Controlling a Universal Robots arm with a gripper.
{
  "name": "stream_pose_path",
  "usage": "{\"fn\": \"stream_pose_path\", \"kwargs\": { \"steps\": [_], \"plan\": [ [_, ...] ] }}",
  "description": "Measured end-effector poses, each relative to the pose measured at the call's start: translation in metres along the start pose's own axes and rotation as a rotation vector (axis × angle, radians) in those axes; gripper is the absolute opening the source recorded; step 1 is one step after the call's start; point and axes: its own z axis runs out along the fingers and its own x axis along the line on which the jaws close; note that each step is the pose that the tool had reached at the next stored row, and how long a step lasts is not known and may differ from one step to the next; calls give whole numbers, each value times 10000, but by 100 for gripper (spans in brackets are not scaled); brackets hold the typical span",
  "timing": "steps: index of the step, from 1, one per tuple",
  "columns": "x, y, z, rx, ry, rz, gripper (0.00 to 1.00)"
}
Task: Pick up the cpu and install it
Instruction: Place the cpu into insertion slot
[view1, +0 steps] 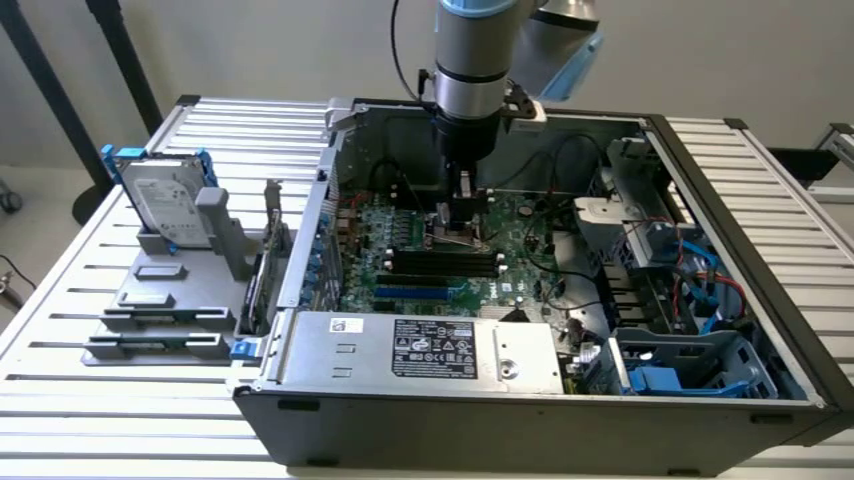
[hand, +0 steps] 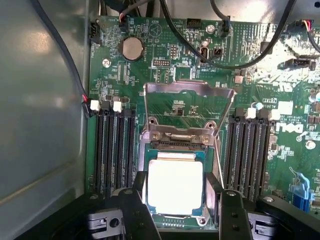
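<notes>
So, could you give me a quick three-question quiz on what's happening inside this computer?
1. True or false: the hard drive stands inside the computer case.
2. The hinged metal frame is: A) flipped open, B) clamped down flat, C) lying outside the case.
3. Which part is the gripper closest to?

Key: 1 false, it stands outside the case on a grey stand; 2 A; 3 the cpu.
</notes>
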Motion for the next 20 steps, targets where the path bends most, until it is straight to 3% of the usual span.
{"fn": "stream_pose_path", "kwargs": {
  "steps": [8, 13, 20],
  "plan": [
    [-54, -49, 50, -8, 4, 178, 55],
    [-68, -41, 77, -10, 97, 182, 55],
    [-71, -43, 142, -9, 133, 227, 55]
  ]
}}
